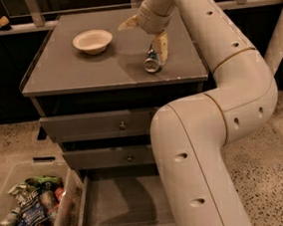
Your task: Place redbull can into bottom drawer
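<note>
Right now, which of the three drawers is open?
The bottom drawer, pulled out with its inside showing; the top drawer and middle drawer above it are shut. The gripper is up on the cabinet top at the redbull can.

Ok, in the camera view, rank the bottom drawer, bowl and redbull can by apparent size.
1. bottom drawer, also nearest the camera.
2. bowl.
3. redbull can, with the gripper open right at it on the cabinet top.

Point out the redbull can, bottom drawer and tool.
redbull can [152, 63], camera view: its shiny near end.
bottom drawer [125, 201], camera view: bare inside floor.
tool [145, 43], camera view: between its open fingers, above the redbull can.
</note>
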{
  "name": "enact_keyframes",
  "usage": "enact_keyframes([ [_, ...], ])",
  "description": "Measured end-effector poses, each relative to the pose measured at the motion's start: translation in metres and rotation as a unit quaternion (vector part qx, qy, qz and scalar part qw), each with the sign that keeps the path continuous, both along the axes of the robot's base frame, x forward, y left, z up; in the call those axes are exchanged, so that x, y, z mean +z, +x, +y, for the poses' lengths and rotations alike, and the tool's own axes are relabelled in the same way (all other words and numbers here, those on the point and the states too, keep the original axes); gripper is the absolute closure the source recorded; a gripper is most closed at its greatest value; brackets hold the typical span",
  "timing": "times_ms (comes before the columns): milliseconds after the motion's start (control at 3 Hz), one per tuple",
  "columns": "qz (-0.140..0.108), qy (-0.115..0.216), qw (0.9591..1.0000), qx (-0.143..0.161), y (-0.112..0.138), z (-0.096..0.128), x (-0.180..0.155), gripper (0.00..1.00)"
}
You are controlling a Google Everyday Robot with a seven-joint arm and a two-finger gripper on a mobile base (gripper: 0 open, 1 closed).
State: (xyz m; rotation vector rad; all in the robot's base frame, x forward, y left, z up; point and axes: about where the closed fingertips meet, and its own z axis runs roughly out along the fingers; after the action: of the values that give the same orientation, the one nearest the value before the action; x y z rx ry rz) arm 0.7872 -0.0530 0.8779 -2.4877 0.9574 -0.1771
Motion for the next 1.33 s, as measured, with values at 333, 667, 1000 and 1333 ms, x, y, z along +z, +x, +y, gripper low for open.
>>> enact_keyframes([
  [333,0.025,-0.030,0.9979,0.051,-0.016,0.007,-0.012,0.00],
  [667,0.024,-0.030,0.9979,0.051,-0.016,0.007,-0.012,0.00],
  [1000,0.016,0.007,0.9994,0.030,-0.002,-0.004,-0.026,0.00],
  [1333,0.014,0.025,0.9994,0.018,0.002,-0.012,-0.030,0.00],
])
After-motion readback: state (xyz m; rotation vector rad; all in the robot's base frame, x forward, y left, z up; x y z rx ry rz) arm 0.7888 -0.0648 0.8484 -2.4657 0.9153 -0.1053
